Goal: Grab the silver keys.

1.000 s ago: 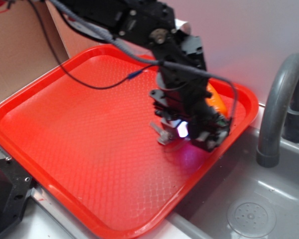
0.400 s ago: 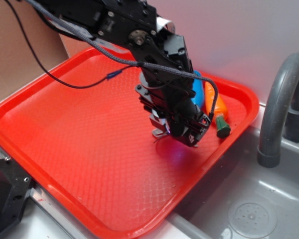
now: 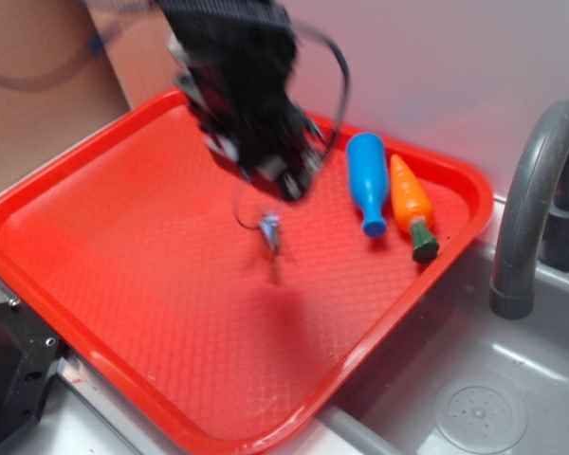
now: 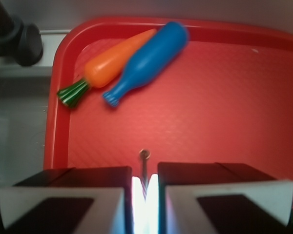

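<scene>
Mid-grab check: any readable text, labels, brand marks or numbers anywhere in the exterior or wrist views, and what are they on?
None: no readable text in either view.
The blue bottle, toy carrot and red tray are plain and unmarked.
The gripper is motion-blurred in the exterior view; any marking there is unreadable.
The silver keys hanging below it are too small and blurred to show any stamping.

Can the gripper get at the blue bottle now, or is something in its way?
Probably not yet: the gripper is shut on the silver keys. The blue bottle lies uncovered, with the carrot beside it.
</scene>
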Robot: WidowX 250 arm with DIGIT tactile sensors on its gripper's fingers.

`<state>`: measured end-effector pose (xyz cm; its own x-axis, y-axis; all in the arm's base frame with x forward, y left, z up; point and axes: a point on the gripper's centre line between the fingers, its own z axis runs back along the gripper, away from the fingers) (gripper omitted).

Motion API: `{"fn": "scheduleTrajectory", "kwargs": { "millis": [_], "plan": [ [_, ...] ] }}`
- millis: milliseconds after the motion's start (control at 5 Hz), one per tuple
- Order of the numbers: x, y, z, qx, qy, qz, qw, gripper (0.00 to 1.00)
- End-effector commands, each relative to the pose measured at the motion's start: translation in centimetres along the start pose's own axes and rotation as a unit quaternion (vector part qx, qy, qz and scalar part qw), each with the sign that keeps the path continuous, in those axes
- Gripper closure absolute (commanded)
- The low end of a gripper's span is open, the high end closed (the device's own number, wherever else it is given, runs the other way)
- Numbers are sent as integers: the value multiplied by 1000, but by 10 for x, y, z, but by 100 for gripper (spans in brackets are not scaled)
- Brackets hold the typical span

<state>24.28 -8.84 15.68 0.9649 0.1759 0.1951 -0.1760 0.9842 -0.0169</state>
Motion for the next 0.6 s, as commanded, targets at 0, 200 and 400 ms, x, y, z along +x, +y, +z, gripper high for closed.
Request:
{"fn": "scheduleTrajectory", "kwargs": {
  "millis": [0,200,400],
  "plan": [
    [49,8,75,-5,-2,38,999,100],
    [50,6,74,-4,0,42,999,100],
    [47,6,74,-9,7,47,999,100]
  ]
}}
